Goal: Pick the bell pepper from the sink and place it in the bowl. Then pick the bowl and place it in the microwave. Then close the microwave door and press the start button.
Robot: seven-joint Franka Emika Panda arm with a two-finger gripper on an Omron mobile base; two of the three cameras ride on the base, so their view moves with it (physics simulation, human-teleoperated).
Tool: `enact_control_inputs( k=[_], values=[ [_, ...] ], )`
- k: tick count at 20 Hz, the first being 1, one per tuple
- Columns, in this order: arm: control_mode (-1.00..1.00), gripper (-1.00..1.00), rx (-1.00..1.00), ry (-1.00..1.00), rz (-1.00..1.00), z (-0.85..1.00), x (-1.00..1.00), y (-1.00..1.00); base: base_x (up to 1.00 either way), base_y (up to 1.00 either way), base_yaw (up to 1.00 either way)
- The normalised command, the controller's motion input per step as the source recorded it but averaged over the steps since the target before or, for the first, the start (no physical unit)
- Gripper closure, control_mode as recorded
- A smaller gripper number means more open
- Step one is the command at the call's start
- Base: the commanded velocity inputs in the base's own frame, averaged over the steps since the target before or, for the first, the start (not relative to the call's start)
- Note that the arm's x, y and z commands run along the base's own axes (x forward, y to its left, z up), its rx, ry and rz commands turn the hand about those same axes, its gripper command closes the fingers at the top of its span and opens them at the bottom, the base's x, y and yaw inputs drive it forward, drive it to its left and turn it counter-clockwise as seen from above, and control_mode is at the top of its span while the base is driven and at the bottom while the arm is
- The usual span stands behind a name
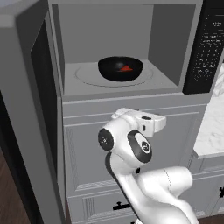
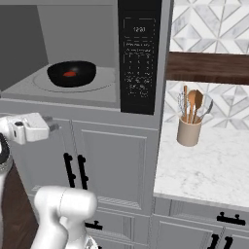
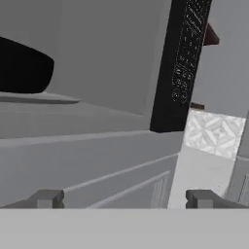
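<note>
Black and glossy, the bowl [image 1: 120,68] sits on the turntable inside the microwave [image 1: 166,48], with the small red bell pepper [image 1: 127,68] lying in it. The gripper [image 3: 124,199] is below the cavity, in front of the cabinet face, jaws spread wide and holding nothing. Judged step: closing the microwave door [image 1: 26,109], which stands swung open at left; the next move calls for reaching that door and pushing it shut, then the start button.

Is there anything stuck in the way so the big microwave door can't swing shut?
Nothing visible blocks it. The wide glossy black bowl with the small red bell pepper sits well inside the grey microwave. The open gripper hangs below the opening, in front of the cabinet. The dark-windowed microwave door stands open at left.
</note>
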Motion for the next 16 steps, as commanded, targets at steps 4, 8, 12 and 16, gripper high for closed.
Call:
enact_control_inputs(
  k=[4,8,12,16],
  values=[
    [-1.00,-1.00,-0.42,-0.11,0.00,-0.36,-0.11,0.43,0.00,0.00,0.00],
    [-1.00,-1.00,-0.44,-0.23,0.00,-0.53,-0.03,0.16,0.00,0.00,0.00],
    [-1.00,-1.00,-0.34,-0.18,0.00,-0.14,-0.36,0.82,0.00,0.00,0.00],
    [-1.00,-1.00,-0.18,-0.09,0.00,-0.04,-0.33,1.00,0.00,0.00,0.00]
  ],
)
